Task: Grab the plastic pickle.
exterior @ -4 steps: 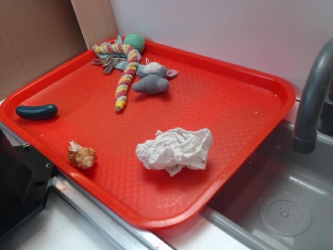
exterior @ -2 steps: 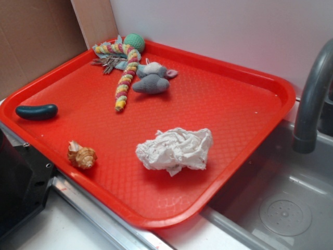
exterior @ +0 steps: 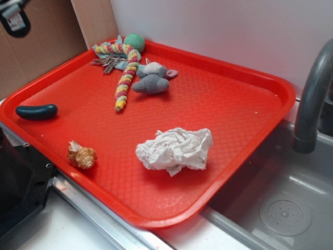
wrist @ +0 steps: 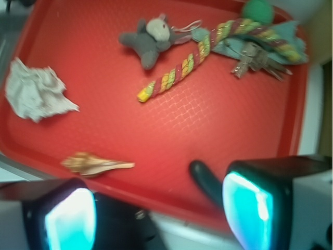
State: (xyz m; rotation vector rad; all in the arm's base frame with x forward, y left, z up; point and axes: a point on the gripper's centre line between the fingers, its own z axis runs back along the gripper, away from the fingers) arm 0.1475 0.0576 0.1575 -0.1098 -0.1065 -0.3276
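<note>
The plastic pickle is a glossy dark green-teal cylinder lying near the left rim of the red tray. In the wrist view the pickle shows at the bottom of the tray, with one end hidden behind the right finger. My gripper is open and high above the tray's near edge, its cyan pads wide apart with nothing between them. In the exterior view only a dark piece of the arm shows in the top left corner, well above and behind the pickle.
On the tray lie a seashell, crumpled white paper, a grey plush mouse and a striped rope toy with a green ball. A grey faucet and sink are at the right. A black box sits front left.
A dark piece of the arm has come into the exterior view at the top left corner. Nothing on the tray has moved.
</note>
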